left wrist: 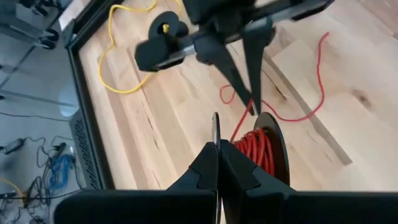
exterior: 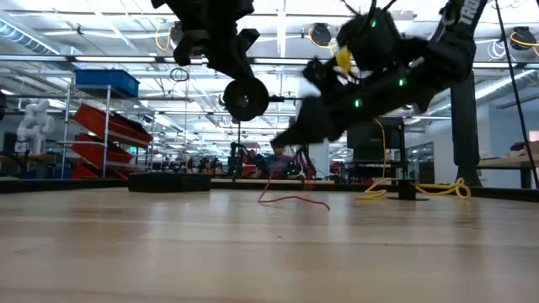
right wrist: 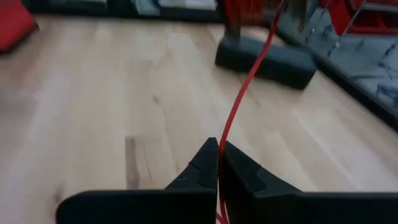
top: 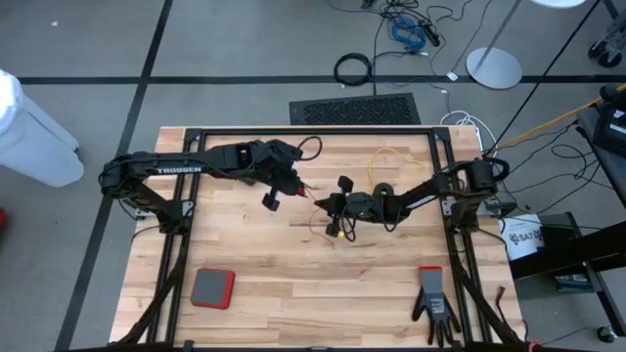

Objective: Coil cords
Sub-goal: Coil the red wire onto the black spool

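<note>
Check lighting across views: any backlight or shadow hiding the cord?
Low view: ceiling lights backlight the reel into a silhouette; red cord on the table is lit. High view: even light on table, faint shadows. Wrist views: cord evenly lit at left tool and right tool.

Red pad w/ grey face (top: 212, 287) lies flat nr the tabletop's front-left corner. Black glove (top: 432, 302) lies flat nr the front-right corner, fingers twd the front edge. Wooden tabletop (top: 293, 284) is pale planks w/ a black frame round its edges. Off the table, past the back edge: dark floor mat (top: 354, 109), thick black cable ring (top: 353, 68), blue & black cable bundle (top: 411, 29), round white stand base (top: 494, 66). White bin (top: 29, 122) stands on the floor beyond the left edge.
</note>
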You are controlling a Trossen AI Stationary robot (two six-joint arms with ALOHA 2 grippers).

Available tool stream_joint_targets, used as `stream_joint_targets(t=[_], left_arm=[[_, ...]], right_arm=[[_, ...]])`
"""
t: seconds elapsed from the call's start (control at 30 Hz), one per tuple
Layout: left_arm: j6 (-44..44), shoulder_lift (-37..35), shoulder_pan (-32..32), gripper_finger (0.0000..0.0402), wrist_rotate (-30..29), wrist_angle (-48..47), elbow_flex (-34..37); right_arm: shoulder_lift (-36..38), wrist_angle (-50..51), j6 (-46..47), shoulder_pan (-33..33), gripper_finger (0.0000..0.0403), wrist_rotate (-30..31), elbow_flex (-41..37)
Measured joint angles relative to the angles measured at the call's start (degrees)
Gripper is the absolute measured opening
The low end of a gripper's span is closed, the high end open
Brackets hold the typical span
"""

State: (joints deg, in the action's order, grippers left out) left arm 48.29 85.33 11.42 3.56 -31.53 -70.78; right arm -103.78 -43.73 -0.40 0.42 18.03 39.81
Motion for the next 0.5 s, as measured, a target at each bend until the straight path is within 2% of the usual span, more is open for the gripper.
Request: stream_joint_targets(t=[0.13,0.27,0.4,0.5], left_arm=[[0.0,1.6,0.2,0.0001,-0.1,2.2,0.0],[0.1,4.8,-0.3,0.0001,-3.5,8.1,0.0],[0.3,8.0,-0.7,0.0001,-7.4,15.7,0.0],[0.1,10.2,-0.9,0.0001,-9.2,21.6,0.0]], right_arm=[[3.9,0.3,-0.1,1.0,0.0,0.0,0.0],[6.8,0.3,-0.1,1.8,0.0,0.4,0.0],[7.9,0.2,-0.1,3.1,0.0,3.7,0.0],[8.0,0.3,-0.7,4.2,0.0,8.9,0.0]])
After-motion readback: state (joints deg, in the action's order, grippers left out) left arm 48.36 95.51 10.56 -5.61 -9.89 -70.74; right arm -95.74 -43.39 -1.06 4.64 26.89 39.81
